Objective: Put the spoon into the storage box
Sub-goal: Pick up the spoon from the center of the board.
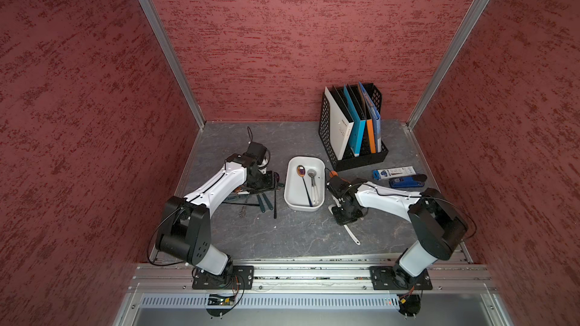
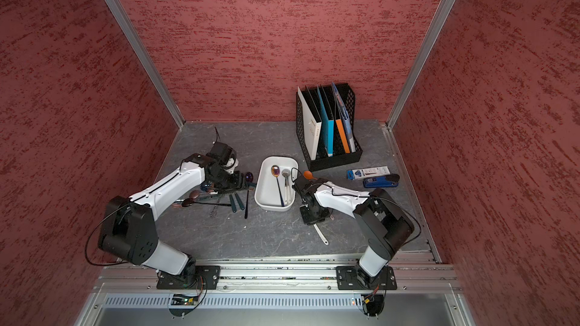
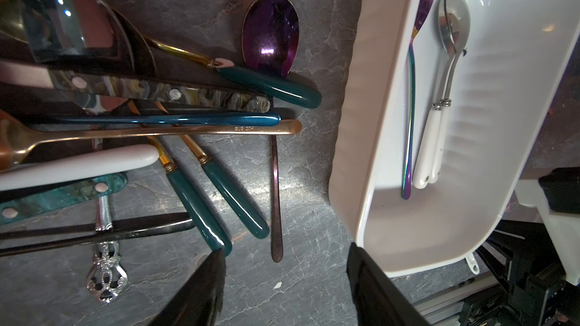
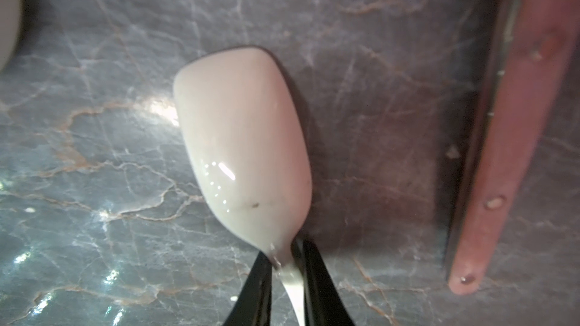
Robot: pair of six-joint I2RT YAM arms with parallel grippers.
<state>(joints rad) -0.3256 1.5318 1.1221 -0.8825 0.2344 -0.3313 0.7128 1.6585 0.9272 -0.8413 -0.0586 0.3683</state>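
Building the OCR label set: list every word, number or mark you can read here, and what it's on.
"SUS 304": stamped on the rose-gold cutlery handle, in the left wrist view.
White folder in the black file rack: dark print, too small to read.
Blue-and-white box: printed all over, too small to read.
Blue tool with a black end: pale label, blurred.
No other text shows.

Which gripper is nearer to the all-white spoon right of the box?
Right. The right gripper grips the spoon at its neck; the left gripper hovers beyond the box.
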